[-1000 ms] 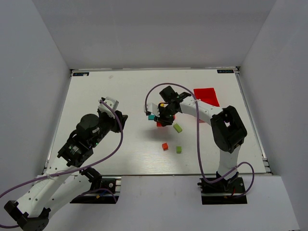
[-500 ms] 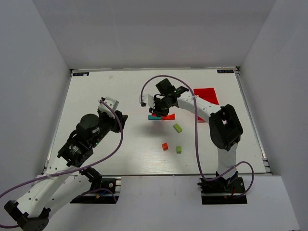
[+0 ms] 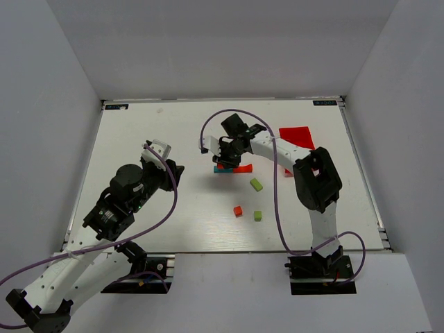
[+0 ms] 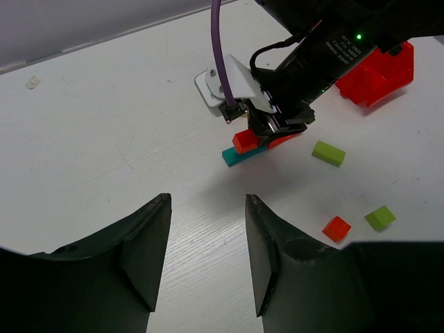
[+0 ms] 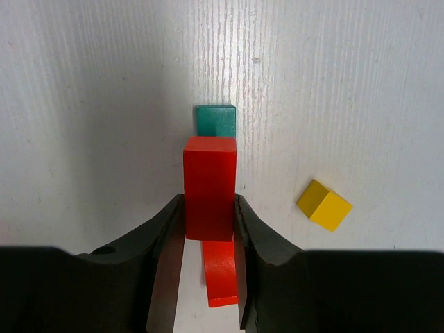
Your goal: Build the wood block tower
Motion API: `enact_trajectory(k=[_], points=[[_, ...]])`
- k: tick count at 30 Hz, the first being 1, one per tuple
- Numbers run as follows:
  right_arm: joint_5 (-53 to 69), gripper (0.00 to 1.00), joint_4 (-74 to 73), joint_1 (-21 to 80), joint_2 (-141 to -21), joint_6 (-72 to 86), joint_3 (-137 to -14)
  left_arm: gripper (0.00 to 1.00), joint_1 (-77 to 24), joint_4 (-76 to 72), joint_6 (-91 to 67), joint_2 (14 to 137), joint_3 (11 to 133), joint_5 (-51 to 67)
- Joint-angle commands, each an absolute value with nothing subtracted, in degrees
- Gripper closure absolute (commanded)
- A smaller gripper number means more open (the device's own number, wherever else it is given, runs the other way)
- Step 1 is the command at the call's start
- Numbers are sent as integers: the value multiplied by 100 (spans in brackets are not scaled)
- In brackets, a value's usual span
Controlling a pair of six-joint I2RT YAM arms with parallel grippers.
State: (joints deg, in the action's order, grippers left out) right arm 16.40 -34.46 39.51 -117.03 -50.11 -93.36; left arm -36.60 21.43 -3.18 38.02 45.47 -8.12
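I've got the right hand [image 5: 208, 216] clenched on a red block [image 5: 209, 186], both fingers [image 5: 170, 243] pressed flat against its sides in the right wrist view, and the block is held just above the teal bar [image 5: 215, 119], whose far end pokes out beyond it. A second red piece [image 5: 220, 281] shows lower down between the fingers, though I cannot tell how it sits against the bar. From above, the tower [image 3: 232, 168] stands near the middle of the surface [image 3: 152, 125], directly under the right hand [image 3: 227, 154], with the red bin [image 3: 297, 137] off to its right near the far edge. A yellow cube [image 5: 324, 205] lies loose just beside the stack, not touching it. Nearer the arm bases I see a lime-green bar [image 3: 256, 184], an orange-red cube [image 3: 238, 211] and a lime-green cube [image 3: 257, 216], all apart from each other and from the tower. My left hand [image 4: 208, 229] is released, jaws spread wide, hovering over bare surface well to the left and grasping nothing
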Motion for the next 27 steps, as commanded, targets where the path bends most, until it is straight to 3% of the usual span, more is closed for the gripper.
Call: enact_trajectory(k=[1, 27], points=[[1609, 84, -3454, 3946, -11804, -5054, -9580, 43, -3639, 2145, -308, 3744, 4553, -747], [1468, 83, -3454, 3902, -11979, -5036, -9580, 43, -3639, 2145, -308, 3744, 4553, -800]])
